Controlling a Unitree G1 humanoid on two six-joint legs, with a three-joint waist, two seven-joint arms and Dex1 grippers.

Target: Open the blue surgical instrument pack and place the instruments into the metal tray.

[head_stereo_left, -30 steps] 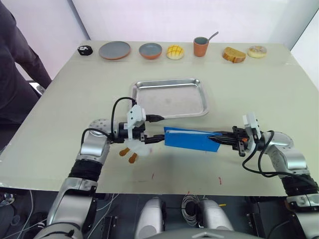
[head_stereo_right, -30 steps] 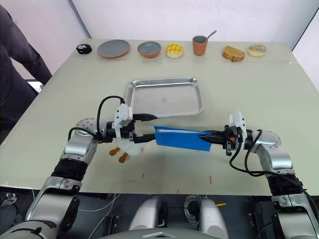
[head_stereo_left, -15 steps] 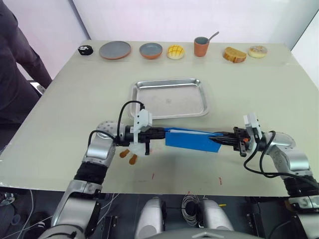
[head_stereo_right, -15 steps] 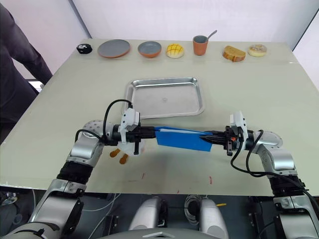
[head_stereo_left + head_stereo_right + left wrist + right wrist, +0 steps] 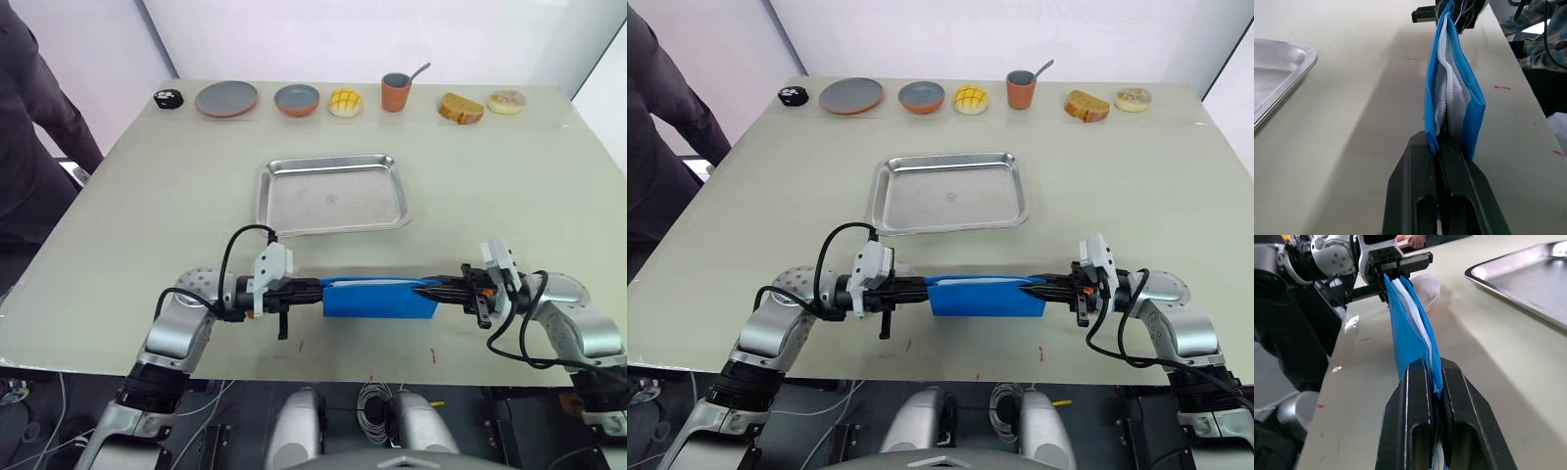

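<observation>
- Table: pale green top; its near left and right corners are cut off by the frame.
- Person: dark sleeve at the far left edge, mostly out of frame.
- Metal tray: centre of the table, beyond the pack and apart from it; nothing lies in it.
- Blue pack: held on edge above the near part of the table, stretched between the two grippers. The wrist views show its upper edge parted, with a whitish inner layer between the blue faces. The tools inside cannot be made out.
- Left gripper: fingers closed on the pack's left end.
- Right gripper: fingers clamped on the pack's right end.
- White soft lump: on the table behind the left gripper, partly hidden by the pack; hard to identify.
- Far row, left to right: small black item, grey plate, grey bowl, yellow bun, orange cup with a spoon handle sticking out, bread slice, doughnut.
</observation>
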